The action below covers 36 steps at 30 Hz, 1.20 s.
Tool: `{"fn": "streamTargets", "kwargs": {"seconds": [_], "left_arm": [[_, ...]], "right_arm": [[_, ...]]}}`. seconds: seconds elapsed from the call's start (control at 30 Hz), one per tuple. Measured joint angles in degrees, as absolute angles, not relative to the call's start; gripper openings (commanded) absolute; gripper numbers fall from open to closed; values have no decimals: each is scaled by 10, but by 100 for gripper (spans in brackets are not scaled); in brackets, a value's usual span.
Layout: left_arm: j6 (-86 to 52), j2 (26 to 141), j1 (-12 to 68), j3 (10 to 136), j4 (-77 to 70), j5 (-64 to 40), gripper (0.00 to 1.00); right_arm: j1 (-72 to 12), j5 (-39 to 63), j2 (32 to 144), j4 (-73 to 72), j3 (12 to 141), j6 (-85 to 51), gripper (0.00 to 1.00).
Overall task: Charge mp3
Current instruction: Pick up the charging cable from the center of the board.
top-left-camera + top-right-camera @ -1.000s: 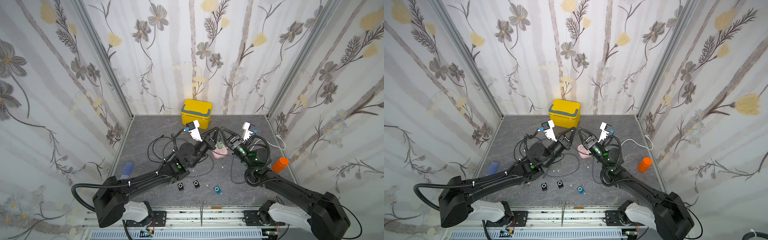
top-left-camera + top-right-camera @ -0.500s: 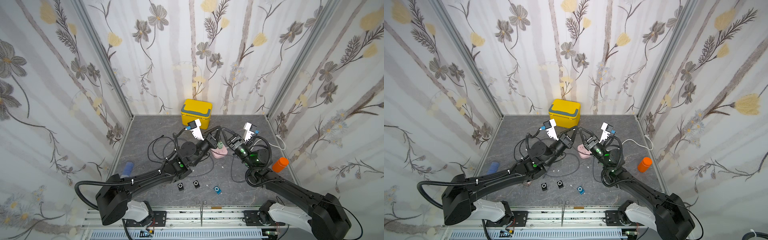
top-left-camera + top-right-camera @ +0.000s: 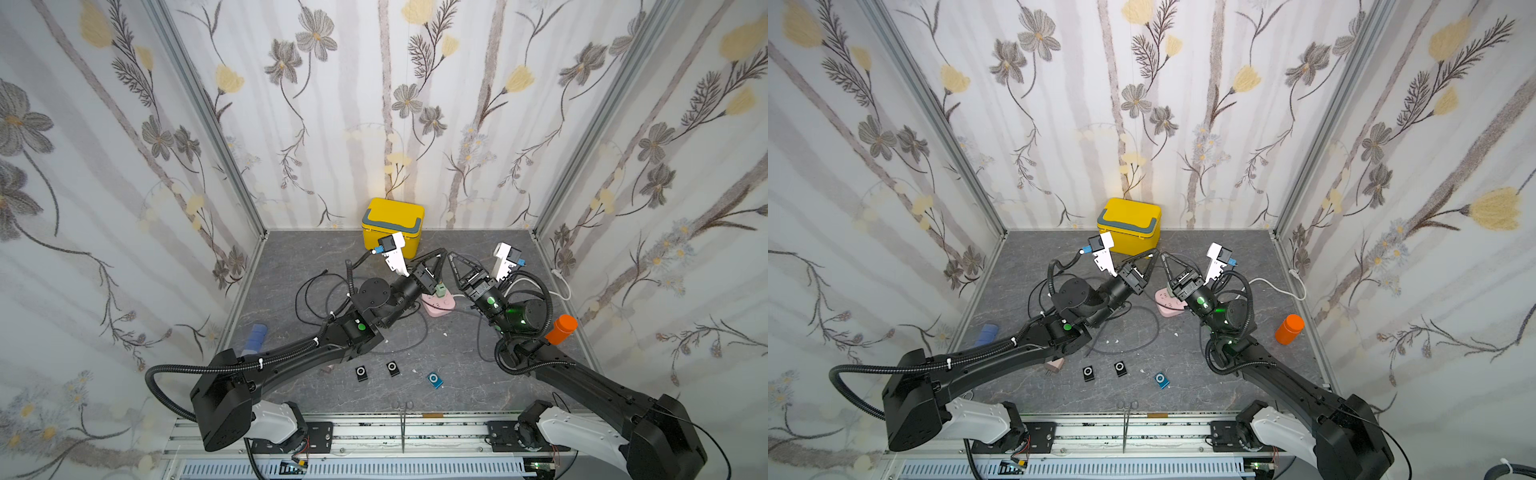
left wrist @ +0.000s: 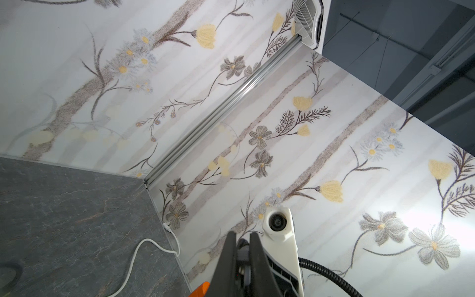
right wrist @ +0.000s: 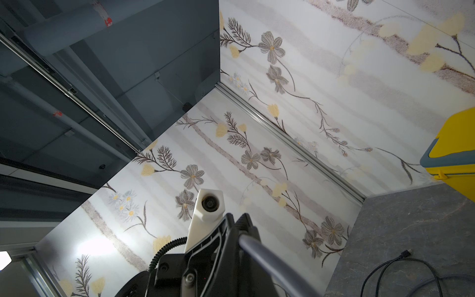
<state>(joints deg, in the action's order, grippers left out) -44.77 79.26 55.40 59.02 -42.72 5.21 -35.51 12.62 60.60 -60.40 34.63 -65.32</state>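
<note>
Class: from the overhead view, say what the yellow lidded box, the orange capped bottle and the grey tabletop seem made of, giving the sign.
Yellow lidded box: moulded plastic, probably; even colour, rounded corners, soft sheen.
Orange capped bottle: likely plastic; uniform matte orange.
Grey tabletop: stone-look surface, veined and matte; real slate or printed laminate cannot be told.

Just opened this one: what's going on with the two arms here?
Both arms are lifted off the table by the pink power strip, their tips almost meeting. The left gripper is shut, apparently pinching a thin grey cable that shows in the right wrist view. The right gripper is shut right beside it; whether it grips the cable too cannot be told. The two small black square mp3 players and the small blue mp3 player lie on the grey stone-look table, nothing plugged into them.
</note>
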Motion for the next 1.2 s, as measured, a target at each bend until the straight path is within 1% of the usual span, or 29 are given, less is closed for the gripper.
{"fn": "streamTargets", "kwargs": {"seconds": [0.07,0.2,0.23,0.33,0.43,0.53,0.7,0.9,1.0,1.2], "left_arm": [[-441,787,548,593,-411,36,34],[-411,749,525,594,-336,8,47],[-397,733,517,594,-309,6,48],[-340,676,491,594,-228,2,49],[-246,630,480,605,-140,-20,49],[-139,615,485,618,-54,-64,50],[19,608,509,591,46,-60,51],[138,609,520,577,59,-50,50],[171,623,525,577,55,-47,49],[214,637,528,580,34,-41,43]], "right_arm": [[-356,147,593,-589,346,-643,0],[-357,186,558,-533,345,-627,0],[-357,193,549,-515,347,-622,0],[-356,196,523,-461,358,-594,0],[-356,196,505,-406,366,-572,0],[-355,196,502,-352,378,-557,0],[-355,206,503,-286,401,-536,0],[-356,227,509,-237,418,-524,0],[-359,244,519,-227,418,-524,0],[-368,272,534,-202,422,-518,0]]}}
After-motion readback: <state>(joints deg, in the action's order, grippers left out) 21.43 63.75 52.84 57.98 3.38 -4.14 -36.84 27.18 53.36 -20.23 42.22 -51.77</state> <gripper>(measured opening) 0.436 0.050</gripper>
